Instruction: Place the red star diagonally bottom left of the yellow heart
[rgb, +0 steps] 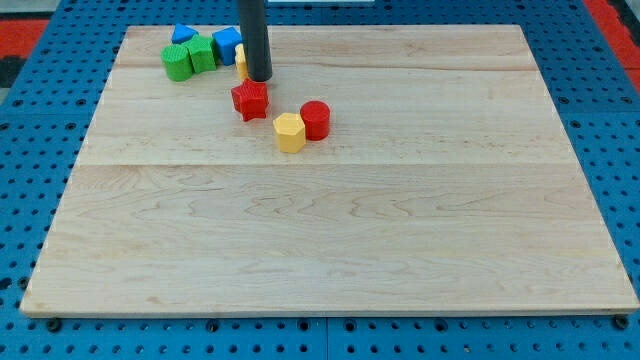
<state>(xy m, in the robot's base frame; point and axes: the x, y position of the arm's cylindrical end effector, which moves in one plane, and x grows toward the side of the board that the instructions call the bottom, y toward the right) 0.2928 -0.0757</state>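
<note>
Just above the red star (250, 100), my tip (259, 78) hides the yellow heart (241, 61); no jaws here.

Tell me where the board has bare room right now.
Everything below the yellow hexagon and red cylinder is bare, as is the view's right. The top left is crowded: green blocks, blue blocks, red star under my tip.

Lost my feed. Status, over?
My tip just above red star, view's top. Yellow heart mostly hidden behind rod. Yellow hexagon lower right.
</note>
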